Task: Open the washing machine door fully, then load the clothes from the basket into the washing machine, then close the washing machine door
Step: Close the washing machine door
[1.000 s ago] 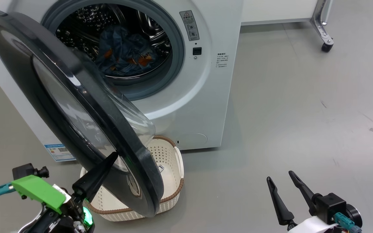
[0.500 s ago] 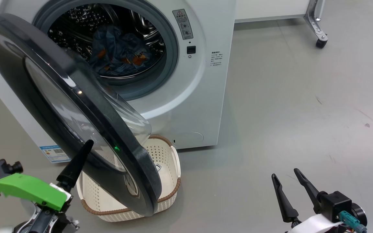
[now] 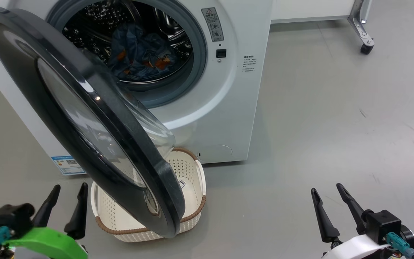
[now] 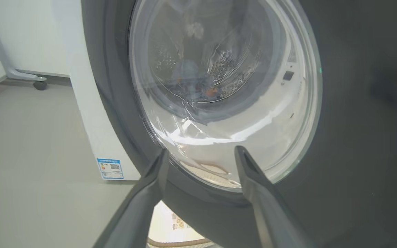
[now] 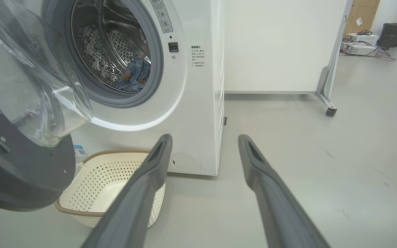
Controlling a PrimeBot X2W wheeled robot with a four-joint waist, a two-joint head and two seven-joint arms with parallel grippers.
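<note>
In the head view, at 7 o'clock, the left pincer (image 3: 70, 186) is hovering well above the grey floor (image 3: 318, 126) with its two dark fingers standing spread apart and pinching nothing. In the left wrist view the left pincer (image 4: 202, 150) is pointing at the outer face of the washing machine door (image 4: 357, 137), the fingertips framing the lower part of the glass window. At 5 o'clock the right pincer (image 3: 326, 188) is likewise standing wide and gripping nothing, well apart from everything else. In the right wrist view the right pincer (image 5: 203, 137) is aiming toward the machine's lower front corner.

Just beyond the left pincer, around 6 to 7 o'clock, the basket (image 3: 201, 205) is sitting on the floor just in front of the machine. The lower edge of the washing machine door (image 3: 84, 118) is hanging over the basket and covering part of it.

The door is standing swung out, running from 10 o'clock down toward 6 o'clock, with its clear bowl bulging toward the machine.

Behind it, at 11 to 12 o'clock, the washing machine (image 3: 225, 108) is showing its open steel drum. The clothes (image 3: 140, 54) are lying inside the drum in a blue heap with orange patches. A small blue label (image 3: 67, 164) is showing low on the machine's front at 8 o'clock.

At 1 o'clock, farthest off, a metal leg on a caster (image 3: 363, 36) is standing on the floor.
</note>
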